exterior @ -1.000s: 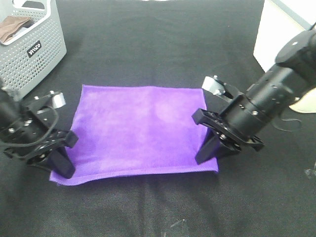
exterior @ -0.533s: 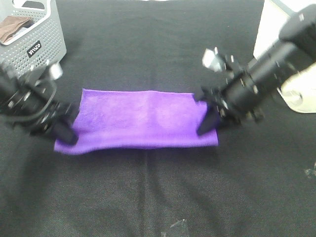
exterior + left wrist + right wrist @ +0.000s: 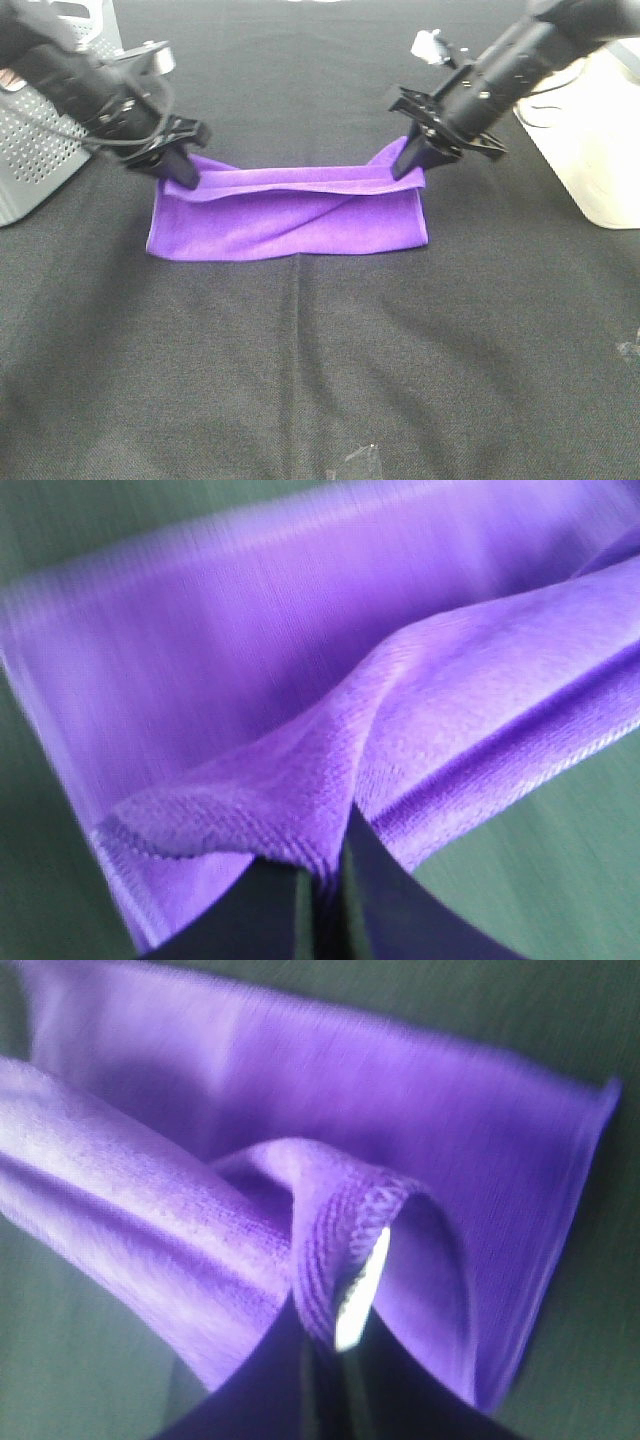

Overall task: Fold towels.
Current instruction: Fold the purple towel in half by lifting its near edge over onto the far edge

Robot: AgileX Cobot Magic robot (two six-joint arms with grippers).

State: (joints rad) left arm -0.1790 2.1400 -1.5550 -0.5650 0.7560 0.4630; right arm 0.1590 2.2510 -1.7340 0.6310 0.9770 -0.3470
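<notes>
A: Nearest, the purple towel (image 3: 290,228) lies doubled on the black table (image 3: 300,380) — fold toward the camera?

B: Yes. Farther back, the left gripper (image 3: 184,174) and right gripper (image 3: 409,167) each pinch a corner. They should lower both evenly — top edge matched to the far edge — before letting go.

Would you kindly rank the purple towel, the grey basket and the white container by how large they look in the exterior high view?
1. purple towel, the widest patch.
2. grey basket and white container: too alike to rank, and the frame's edge cuts both off.
</notes>
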